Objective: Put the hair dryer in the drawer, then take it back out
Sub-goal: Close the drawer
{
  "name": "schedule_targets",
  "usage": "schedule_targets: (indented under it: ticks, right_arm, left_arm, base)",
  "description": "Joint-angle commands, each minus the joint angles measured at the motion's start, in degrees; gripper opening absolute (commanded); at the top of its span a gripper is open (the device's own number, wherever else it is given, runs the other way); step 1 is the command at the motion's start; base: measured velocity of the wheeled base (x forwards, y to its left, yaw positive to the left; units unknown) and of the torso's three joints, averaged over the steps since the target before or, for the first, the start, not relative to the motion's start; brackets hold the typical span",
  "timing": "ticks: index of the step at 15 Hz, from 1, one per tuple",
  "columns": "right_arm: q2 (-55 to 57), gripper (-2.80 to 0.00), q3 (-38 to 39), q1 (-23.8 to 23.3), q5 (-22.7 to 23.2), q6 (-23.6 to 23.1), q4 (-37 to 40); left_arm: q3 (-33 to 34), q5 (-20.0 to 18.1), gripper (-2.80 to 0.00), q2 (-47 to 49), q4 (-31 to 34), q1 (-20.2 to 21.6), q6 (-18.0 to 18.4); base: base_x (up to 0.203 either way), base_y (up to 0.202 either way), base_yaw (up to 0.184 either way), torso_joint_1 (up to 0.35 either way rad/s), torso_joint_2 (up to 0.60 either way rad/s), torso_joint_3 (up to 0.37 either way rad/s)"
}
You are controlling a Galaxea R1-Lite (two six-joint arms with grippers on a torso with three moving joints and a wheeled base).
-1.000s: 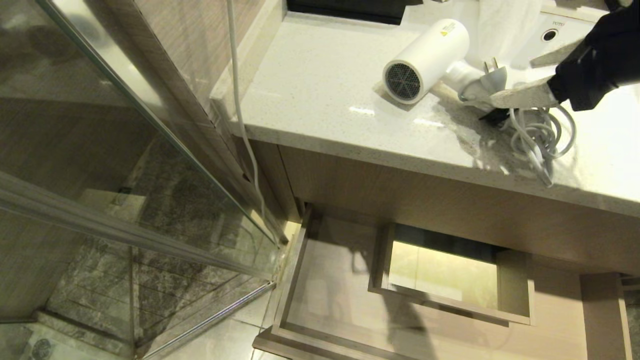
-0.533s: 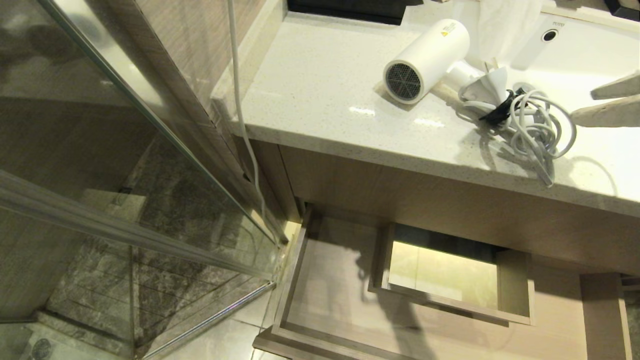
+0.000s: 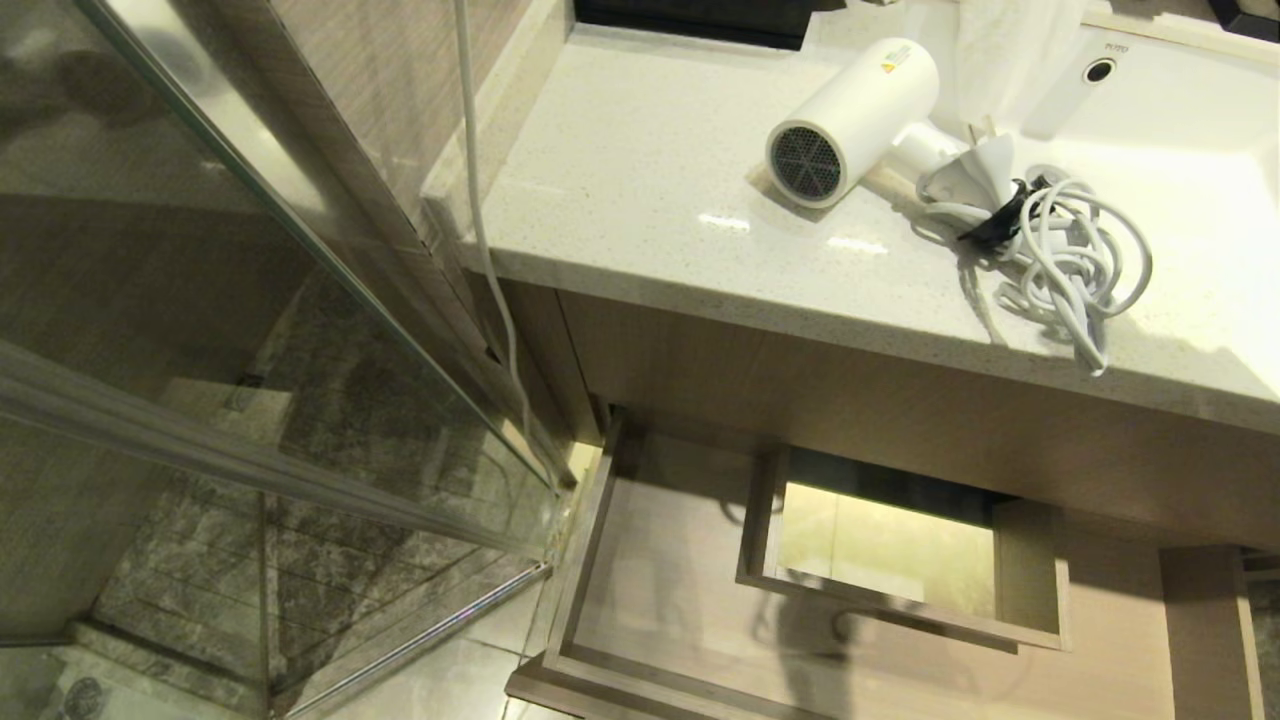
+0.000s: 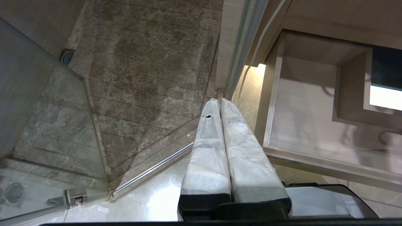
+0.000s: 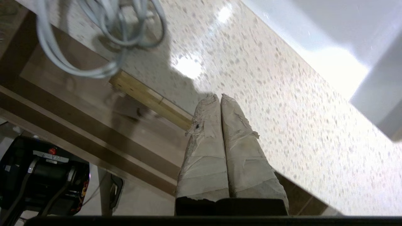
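While my right gripper (image 5: 219, 97) hangs pressed together, empty: hair dryer (image 3: 852, 120), countertop (image 3: 650, 190).
Rigid, smooth, probably light; I'd pinch the handle (image 3: 925, 150), minding the trailing cord (image 3: 1075, 255).

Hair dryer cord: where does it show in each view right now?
Head view: the cord lies coiled on the countertop, right of the hair dryer.
Left wrist view: not in it.
Right wrist view: its loops hang over the counter's front edge.
Shared landmark: the speckled countertop, in the head and right wrist views.
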Motion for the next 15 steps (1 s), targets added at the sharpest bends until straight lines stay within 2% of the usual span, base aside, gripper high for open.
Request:
schedule_targets:
  ticks: [1, 2, 10, 15]
  right_arm:
    - [-0.76, -2.80, -0.09, -5.16, 0.00, 0.16, 1.27]
    - [-0.99, -2.80, -0.37, -6.87, 0.02, 0.56, 1.79]
    - [-5.27, -2.80, 0.48, -8.75, 0.11, 0.58, 2.40]
    - [-5.36, -2.80, 0.30, -8.85, 0.20, 0.50, 2.48]
  left_arm:
    - [0.01, 0.00, -2.80, -0.02, 0.00, 0.00, 0.02]
    - [-0.05, 0.00, -2.80, -0.02, -0.05, 0.00, 0.02]
    - [0.01, 0.00, -2.80, -0.02, 0.03, 0.00, 0.02]
    - [0.00, 0.00, -2.80, -0.02, 0.00, 0.00, 0.02]
  base:
    - [0.000, 0.000, 0.000, 0.000, 0.00, 0.000]
    - [0.000, 0.000, 0.000, 0.000, 0.00, 0.000]
    - [0.001, 0.000, -0.007, 0.000, 0.00, 0.000]
    - [0.000, 0.011, -0.155, 0.003, 0.00, 0.000]
